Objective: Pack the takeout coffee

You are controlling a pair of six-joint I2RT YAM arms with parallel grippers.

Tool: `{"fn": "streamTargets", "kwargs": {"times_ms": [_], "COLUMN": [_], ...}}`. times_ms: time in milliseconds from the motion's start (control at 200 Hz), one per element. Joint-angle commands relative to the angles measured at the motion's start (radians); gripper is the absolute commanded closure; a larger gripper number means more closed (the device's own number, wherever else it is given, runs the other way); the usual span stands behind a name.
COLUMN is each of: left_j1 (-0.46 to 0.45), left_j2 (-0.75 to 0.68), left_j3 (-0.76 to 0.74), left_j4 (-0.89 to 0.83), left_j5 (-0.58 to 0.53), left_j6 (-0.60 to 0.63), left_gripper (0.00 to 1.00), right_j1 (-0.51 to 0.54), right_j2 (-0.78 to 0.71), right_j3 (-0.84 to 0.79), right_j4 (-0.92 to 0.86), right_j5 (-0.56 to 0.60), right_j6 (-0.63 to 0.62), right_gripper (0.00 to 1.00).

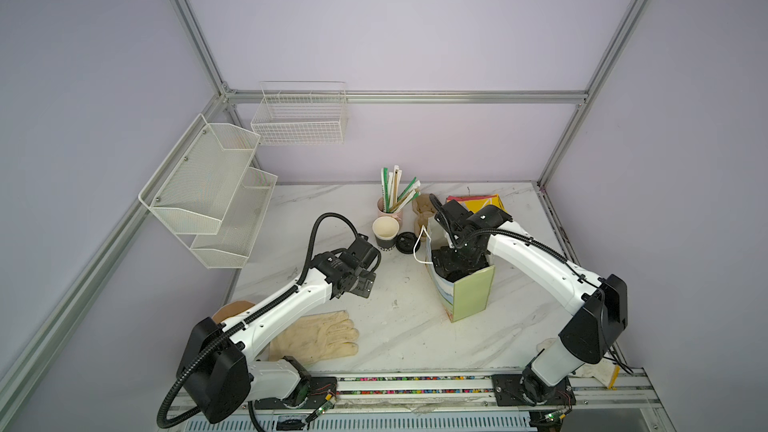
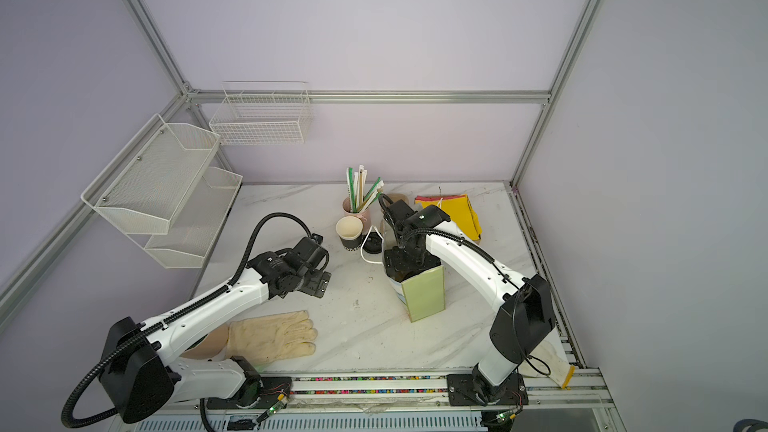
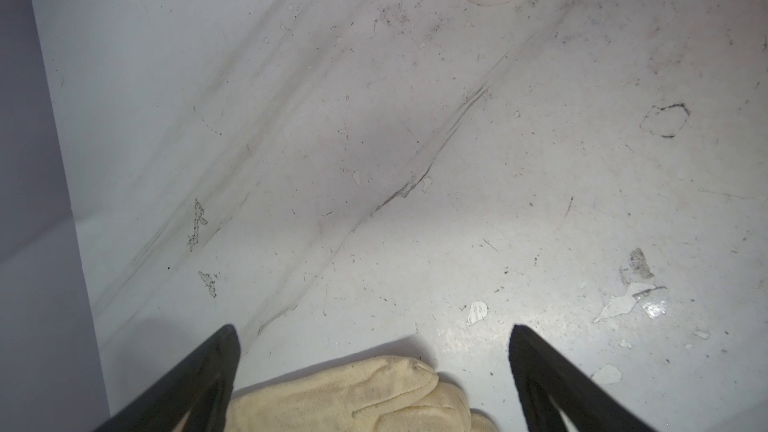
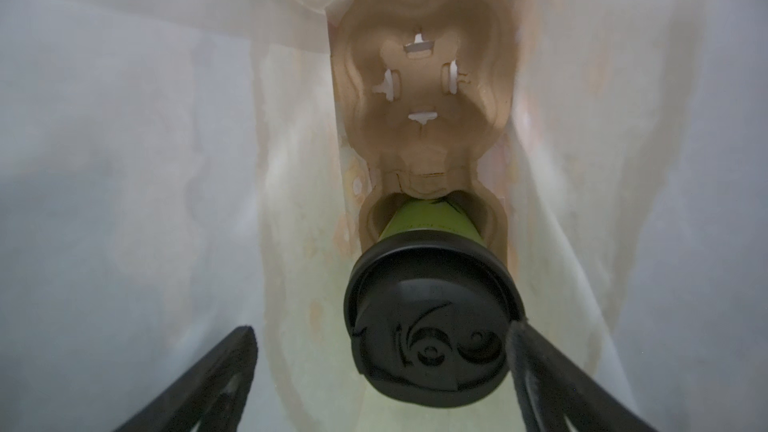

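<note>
The takeout coffee (image 4: 432, 326), a light green cup under a round black lid, stands in the near pocket of a brown cardboard carrier (image 4: 419, 76) at the bottom of a pale green paper bag (image 1: 469, 297) (image 2: 424, 297). My right gripper (image 4: 380, 328) reaches down into the bag (image 1: 455, 268) and is open. One finger rests against the lid's rim, the other stands well clear of it. In both top views the coffee is hidden by the arm and the bag. My left gripper (image 3: 372, 327) (image 1: 365, 282) hangs open and empty over the table, left of the bag.
A cream glove (image 1: 320, 336) (image 3: 353, 396) lies under the left arm. A black cup with white letters (image 1: 384, 234), a loose black lid (image 1: 406, 241) and a pink cup of straws (image 1: 390, 211) stand behind. Yellow bags (image 1: 482, 201) lie far right. Wire baskets (image 1: 208, 189) hang on the left.
</note>
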Motion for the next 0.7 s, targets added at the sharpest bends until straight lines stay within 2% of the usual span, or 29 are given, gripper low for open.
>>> {"fn": "streamTargets", "kwargs": {"times_ms": [0,265,535,695], "left_j1": [0.009,0.008,0.007,0.001], "left_j2": [-0.013,-0.044,-0.196,-0.245], "left_j3": [0.085,0.113,0.222,0.266], "left_j4": [0.003,0.011,0.044,0.077], "left_j5": [-0.003,0.031,0.274,0.368], "left_j6": [0.009,-0.015,-0.119,-0.196], "left_gripper": [0.00,0.00,0.00,0.00], "right_j1": [-0.004,-0.005,-0.015,-0.017], "right_j2": [0.009,0.011,0.005,0.010], "right_j3": [0.009,0.019,0.034,0.014], "right_j4": [-0.024,-0.027,-0.006,0.013], "right_j5": [0.032,0.071,0.052,0.041], "right_j6": [-0.002,0.003,-0.021,-0.031], "right_gripper": [0.03,0.03,0.03,0.03]}}
